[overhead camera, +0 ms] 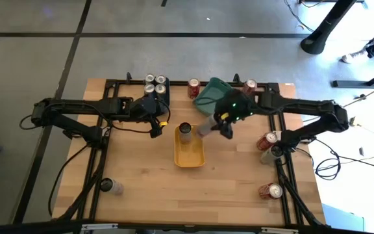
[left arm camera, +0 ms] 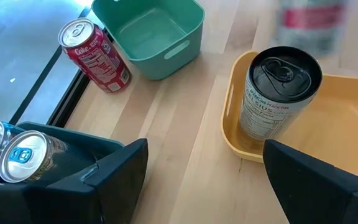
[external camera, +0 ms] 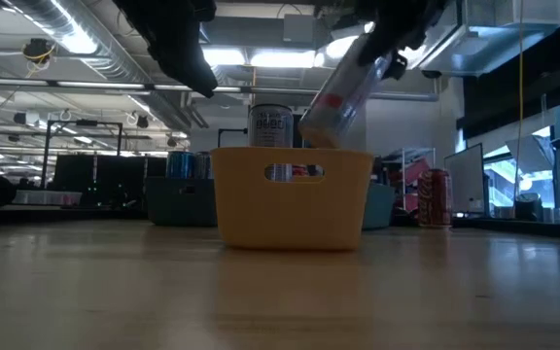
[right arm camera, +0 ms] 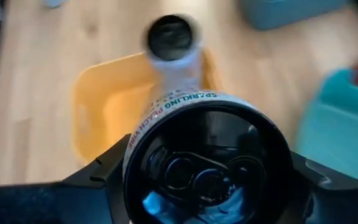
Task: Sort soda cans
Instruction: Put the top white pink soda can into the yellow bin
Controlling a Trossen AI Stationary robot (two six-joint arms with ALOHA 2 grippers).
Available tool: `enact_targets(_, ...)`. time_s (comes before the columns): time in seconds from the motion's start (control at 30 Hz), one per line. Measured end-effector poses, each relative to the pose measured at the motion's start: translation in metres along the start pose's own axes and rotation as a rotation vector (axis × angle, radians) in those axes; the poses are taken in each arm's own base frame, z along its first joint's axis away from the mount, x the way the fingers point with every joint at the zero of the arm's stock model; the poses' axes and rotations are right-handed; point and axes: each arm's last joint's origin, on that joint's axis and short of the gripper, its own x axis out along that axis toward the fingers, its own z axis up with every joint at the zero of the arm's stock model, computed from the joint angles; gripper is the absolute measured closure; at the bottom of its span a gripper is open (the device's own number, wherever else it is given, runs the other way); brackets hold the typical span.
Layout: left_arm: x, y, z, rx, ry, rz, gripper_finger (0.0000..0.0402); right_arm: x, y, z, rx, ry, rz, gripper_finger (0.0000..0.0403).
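Observation:
A yellow bin (overhead camera: 190, 156) stands mid-table with one silver can (overhead camera: 185, 130) upright in its far end; the can also shows in the left wrist view (left arm camera: 278, 93). My right gripper (overhead camera: 214, 123) is shut on a second silver can (overhead camera: 204, 127), tilted just right of the bin's far end. In the low view that can (external camera: 343, 92) slants over the bin's rim (external camera: 292, 154). My left gripper (overhead camera: 156, 127) is open and empty, just left of the bin. My right gripper pinches the silver can's side walls (right arm camera: 135, 155) between its two fingers (right arm camera: 98, 180), near the can's upper end. The fingers slant down from the table's right and lie across the can. The can is lifted clear and tilted, its lower end (external camera: 314, 131) over the yellow bin.
A teal bin (overhead camera: 211, 94) stands behind the yellow one, and a dark bin with several cans (overhead camera: 154, 86) at the far left. Red cans (overhead camera: 193, 88) (overhead camera: 250, 85) (overhead camera: 268, 140) (overhead camera: 270, 190) sit at the far and right sides. A silver can (overhead camera: 111, 186) stands near left.

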Motion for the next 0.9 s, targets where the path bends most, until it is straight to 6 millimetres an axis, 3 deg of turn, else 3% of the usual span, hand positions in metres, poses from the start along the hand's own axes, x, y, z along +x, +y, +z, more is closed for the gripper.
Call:
enact_targets(0.17,0.000,0.000,0.000,-0.002,0.000,0.000,0.0096,0.028,0.011,-0.001,-0.056,0.062,0.063,0.0148)
enact_targets(0.3,0.000,0.000,0.000,-0.004,0.000,0.000,0.0096,0.047,0.008,-0.002,-0.064,0.094,0.059,0.0147)
enact_targets(0.9,0.000,0.000,0.000,-0.021,0.000,-0.001,0.0096,0.097,-0.003,-0.006,-0.089,0.217,-0.018,0.0146)
